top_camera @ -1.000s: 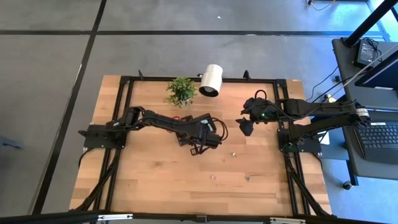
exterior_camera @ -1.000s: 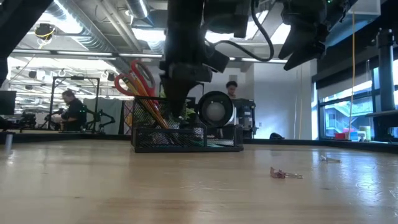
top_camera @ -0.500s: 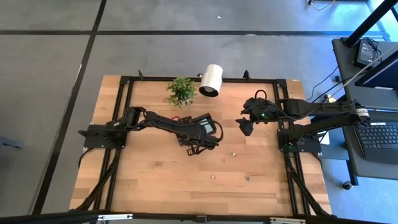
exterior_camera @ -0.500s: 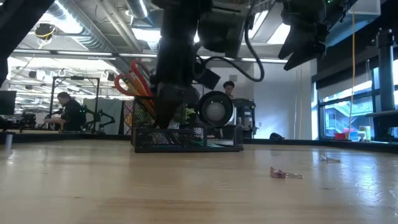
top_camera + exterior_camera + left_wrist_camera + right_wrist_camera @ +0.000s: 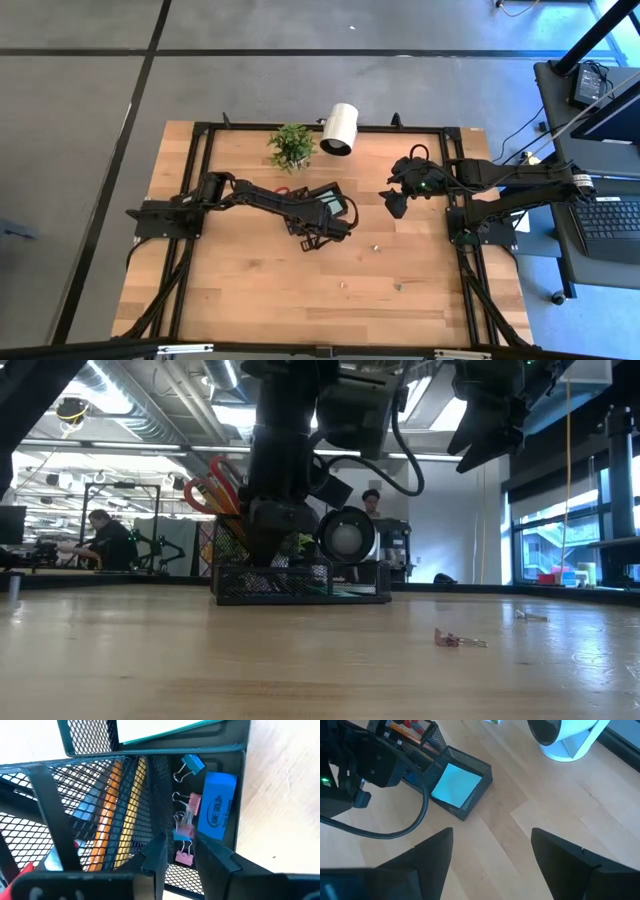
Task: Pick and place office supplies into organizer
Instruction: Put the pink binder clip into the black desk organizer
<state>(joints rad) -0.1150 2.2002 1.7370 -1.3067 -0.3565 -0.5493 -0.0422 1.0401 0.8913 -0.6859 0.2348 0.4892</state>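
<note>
Left gripper [image 5: 180,851] angled down into the organizer [image 5: 160,785] — fingers slightly parted.

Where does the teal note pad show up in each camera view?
High view: teal note pad at table centre, beside the left arm's wrist.
Low view: not visible as such.
Left wrist view: pale edge in the compartment at the frame's top.
Right wrist view: square in the tray's end compartment.
Shared landmark: black mesh organizer.

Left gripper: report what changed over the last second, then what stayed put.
The left gripper shifted slightly over the organizer and its jaws parted above the clips lying in the small compartment beside the blue piece. The right gripper, open and raised, and the clips on the table stayed.
</note>
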